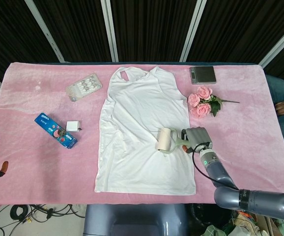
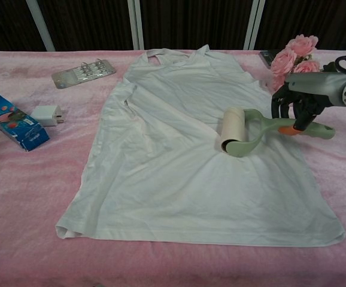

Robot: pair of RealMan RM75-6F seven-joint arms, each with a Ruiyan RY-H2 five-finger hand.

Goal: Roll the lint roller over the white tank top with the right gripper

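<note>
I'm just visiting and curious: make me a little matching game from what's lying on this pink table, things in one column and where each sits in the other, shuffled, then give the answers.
Things:
1. lint roller
2. roses
3. blue packet
4. blister pack

Places:
A. on the pink cloth, left of the tank top's shoulder straps
B. near the left edge, beside a small white plug
C. on the white tank top, handle held by the right hand
D. right of the tank top, below the dark flat scale

Pairs: 1-C, 2-D, 3-B, 4-A
</note>
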